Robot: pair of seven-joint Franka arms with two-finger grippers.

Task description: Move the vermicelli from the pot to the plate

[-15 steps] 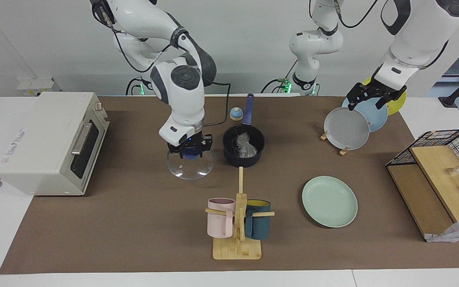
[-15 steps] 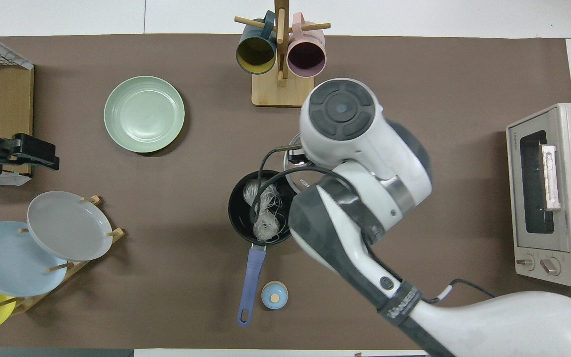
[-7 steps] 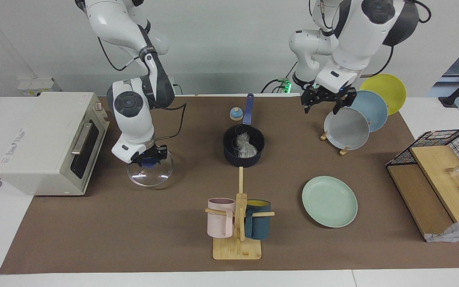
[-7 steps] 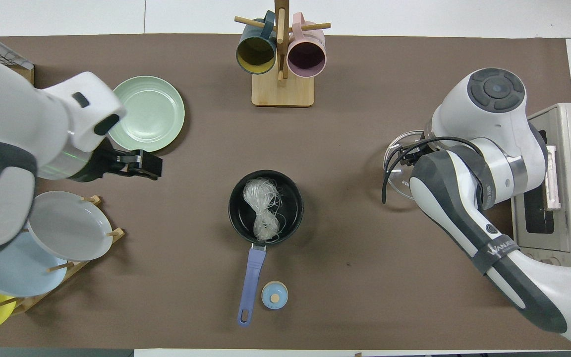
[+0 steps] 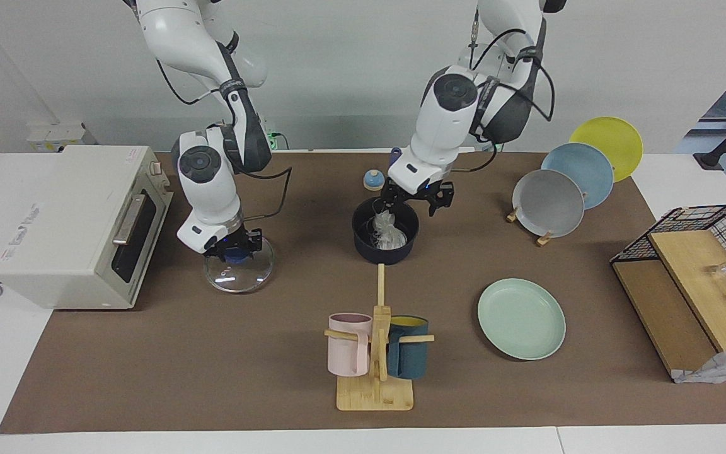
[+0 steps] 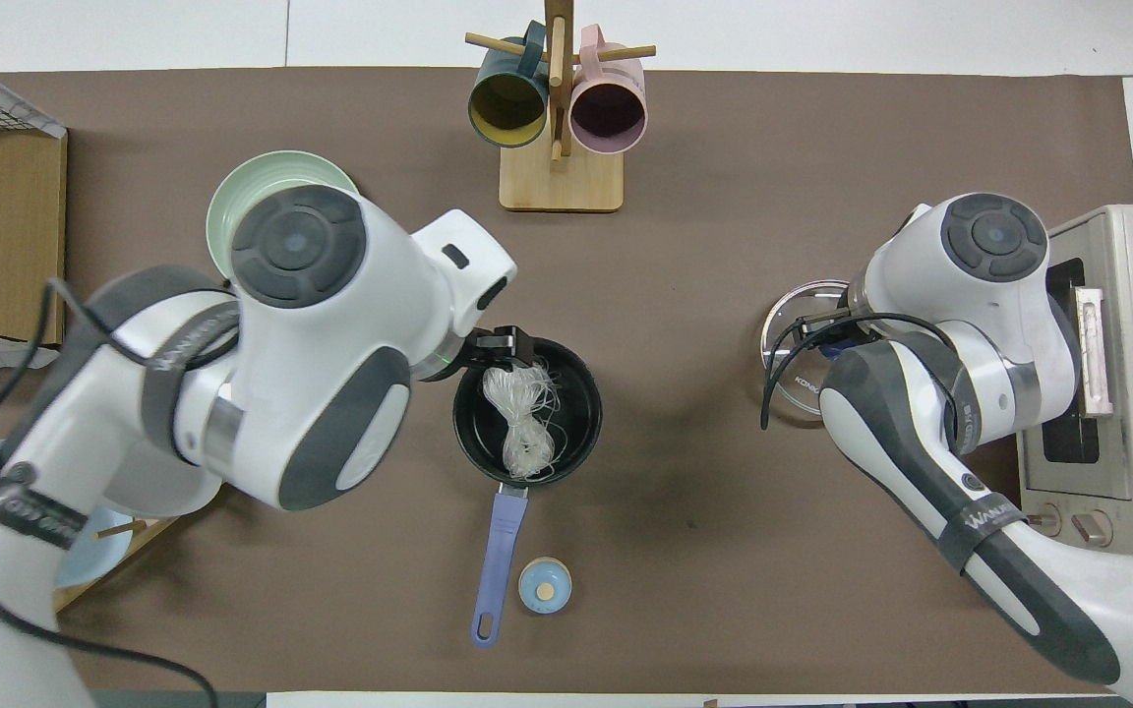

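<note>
**Operator:** How do I lift the noodles cleanly?

**Guide:** Your left claw (image 5: pixel 414 203) hangs wide open and empty over the rim of the pot (image 5: pixel 363 244). Centre it over the vermicelli (image 5: pixel 388 230) lying inside, then pinch the thick middle of the bundle. The plate (image 5: pixel 520 318) sits farther out on the tabletop.

**Operator:** And the right claw (image 5: pixel 232 251)?

**Guide:** It's clamped on the glass lid (image 5: pixel 237 276) and is lowering it to the table. The facing view shows your claw's height. Overhead, the arm hides most of the plate, yet you see which way the bundle runs.
</note>
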